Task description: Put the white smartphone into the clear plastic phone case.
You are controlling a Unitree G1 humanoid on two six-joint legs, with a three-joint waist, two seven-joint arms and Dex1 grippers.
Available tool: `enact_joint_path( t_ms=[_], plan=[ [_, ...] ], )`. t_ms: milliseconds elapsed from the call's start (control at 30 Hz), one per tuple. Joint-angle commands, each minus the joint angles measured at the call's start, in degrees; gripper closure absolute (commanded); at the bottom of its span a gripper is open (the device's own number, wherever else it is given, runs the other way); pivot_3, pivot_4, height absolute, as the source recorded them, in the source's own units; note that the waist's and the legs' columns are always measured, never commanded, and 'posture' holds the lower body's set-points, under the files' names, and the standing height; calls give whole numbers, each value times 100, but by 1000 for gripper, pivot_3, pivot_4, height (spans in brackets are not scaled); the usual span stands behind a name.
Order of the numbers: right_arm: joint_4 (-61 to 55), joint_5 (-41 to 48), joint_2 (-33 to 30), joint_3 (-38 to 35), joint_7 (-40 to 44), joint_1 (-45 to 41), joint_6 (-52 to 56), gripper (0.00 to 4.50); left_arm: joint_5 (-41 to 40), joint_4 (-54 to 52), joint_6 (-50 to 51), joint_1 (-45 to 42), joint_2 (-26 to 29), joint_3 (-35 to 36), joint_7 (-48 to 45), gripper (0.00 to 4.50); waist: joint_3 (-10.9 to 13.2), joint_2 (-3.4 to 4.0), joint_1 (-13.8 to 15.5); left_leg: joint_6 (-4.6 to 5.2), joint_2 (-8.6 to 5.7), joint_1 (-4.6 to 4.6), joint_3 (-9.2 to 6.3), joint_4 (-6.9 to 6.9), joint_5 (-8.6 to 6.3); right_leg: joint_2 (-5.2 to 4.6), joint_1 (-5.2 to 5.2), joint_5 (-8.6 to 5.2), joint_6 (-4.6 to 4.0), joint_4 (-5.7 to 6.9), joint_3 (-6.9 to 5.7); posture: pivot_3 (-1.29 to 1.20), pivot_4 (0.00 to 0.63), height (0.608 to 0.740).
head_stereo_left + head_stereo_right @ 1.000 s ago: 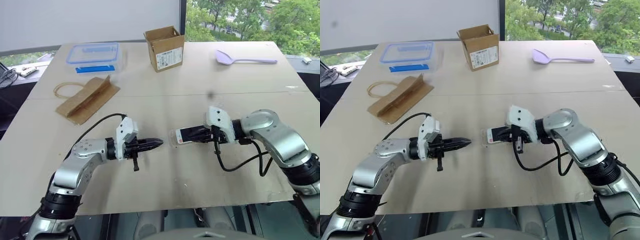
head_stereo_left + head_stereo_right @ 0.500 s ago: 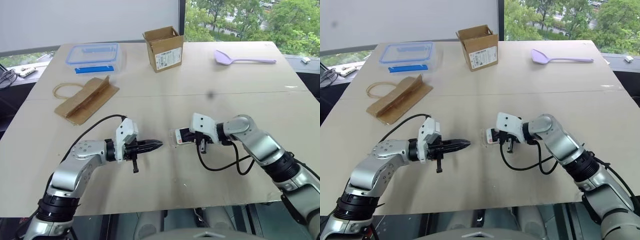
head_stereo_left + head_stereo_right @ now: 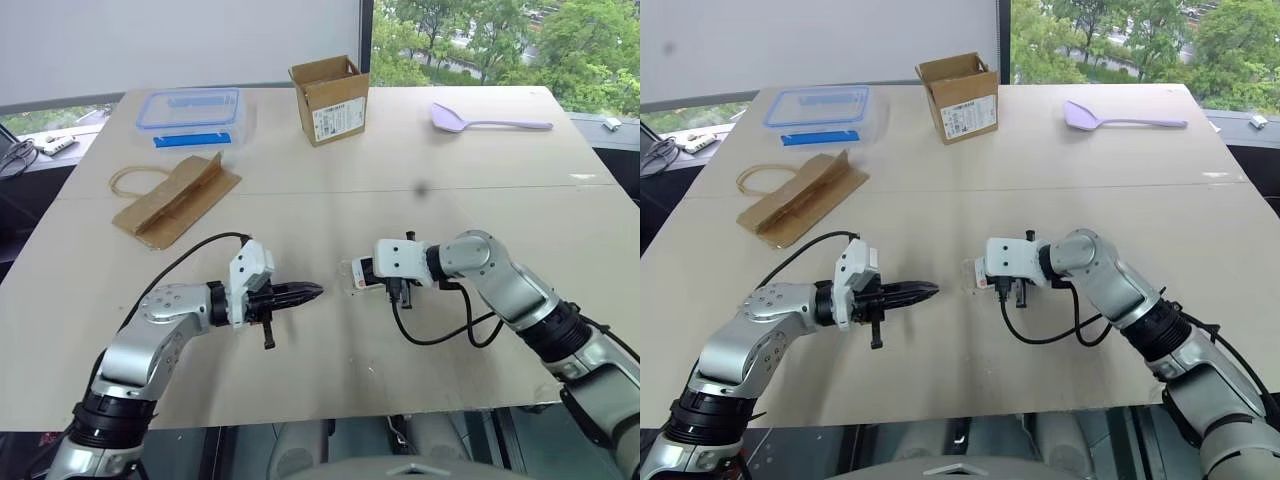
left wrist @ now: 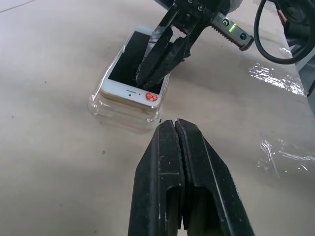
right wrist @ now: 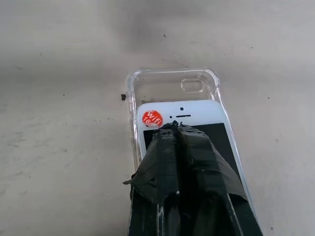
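right arm lowered, fingers clenched on phone | left fingers clenched | 1 phone, 1 case

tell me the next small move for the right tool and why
Probably nudge the white smartphone further toward the camera-hole end of the clear plastic phone case. The shut right tool rests on the screen, and a bare strip of case shows beyond the phone's end, so it isn't fully seated.

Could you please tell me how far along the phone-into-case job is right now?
Done: the white smartphone lies over the clear plastic phone case on the table. In hand: the shut right gripper presses on its screen. Left: the case's camera end is uncovered, so the phone needs sliding fully home. The shut left gripper waits nearby.
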Motion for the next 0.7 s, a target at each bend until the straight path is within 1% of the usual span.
enact_joint_path(
  t_ms=[33,133,267,367,533,700],
  plan=[
    [14,496,180,-428,96,240,501,4454,117,91,-181,36,132,131,-38,4500,1,1,0,0,0,0,0,0,0,0,0,0,0,0,0,0,150,740],
    [-323,959,275,-1054,2,189,985,4454,227,254,-284,9,168,110,-45,4500,7,5,0,0,1,-6,-1,0,0,1,-6,1,1,3,0,0,150,740],
    [-785,1238,77,-1558,-135,220,1441,4454,297,433,-371,-87,106,40,-72,4500,11,8,7,0,1,-20,-3,2,0,-2,-17,11,17,4,0,0,150,740],
    [-1150,1290,-207,-1886,-300,393,1696,4454,448,576,-469,-198,2,-127,-55,4500,11,8,22,0,0,-22,-6,0,0,-3,-17,11,17,2,-2,0,150,740],
    [-1431,1108,-673,-2084,-603,718,1864,4454,804,852,-693,-420,-195,-389,47,4500,12,8,14,0,-4,-23,-2,1,0,-5,-17,10,16,0,0,0,150,740],
    [-1360,846,-1050,-2059,-860,1003,1815,4454,1083,1124,-700,-773,-411,-647,141,4500,12,7,4,0,-8,-23,-2,1,0,-3,-17,10,17,0,-1,0,150,740]
  ],
)
